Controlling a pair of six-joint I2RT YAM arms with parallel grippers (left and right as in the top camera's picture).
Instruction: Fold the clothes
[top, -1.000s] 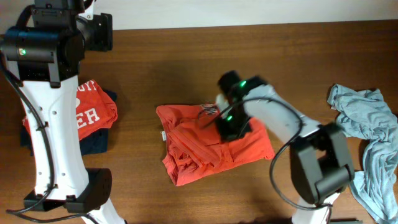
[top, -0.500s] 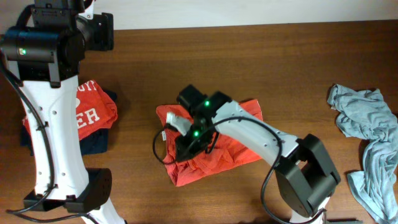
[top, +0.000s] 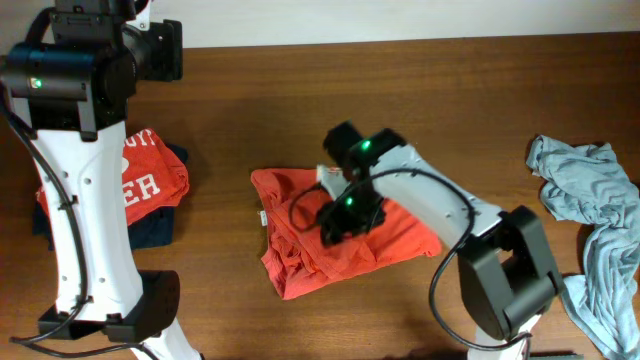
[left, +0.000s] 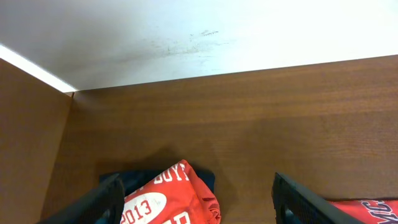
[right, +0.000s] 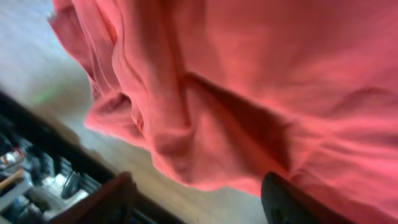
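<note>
An orange-red shirt (top: 395, 232) lies crumpled and partly folded in the middle of the wooden table (top: 480, 110). My right gripper (top: 340, 215) hovers low over its centre. In the right wrist view the shirt's bunched folds (right: 236, 93) fill the frame, and the right gripper (right: 199, 196) is open with its fingers (right: 289, 199) wide apart and no cloth pinched. My left gripper (left: 196, 190) is open and raised high above a folded red shirt with white lettering (left: 168, 202).
At the left, the folded red lettered shirt (top: 145, 180) rests on a navy garment (top: 158, 228). A crumpled grey-blue garment (top: 590, 200) lies at the right edge. The tall left arm (top: 80, 70) spans the left side from front to back.
The right gripper swept left across the orange-red shirt, came back toward its centre, and its jaws opened, letting the cloth go. The left arm stayed still.
</note>
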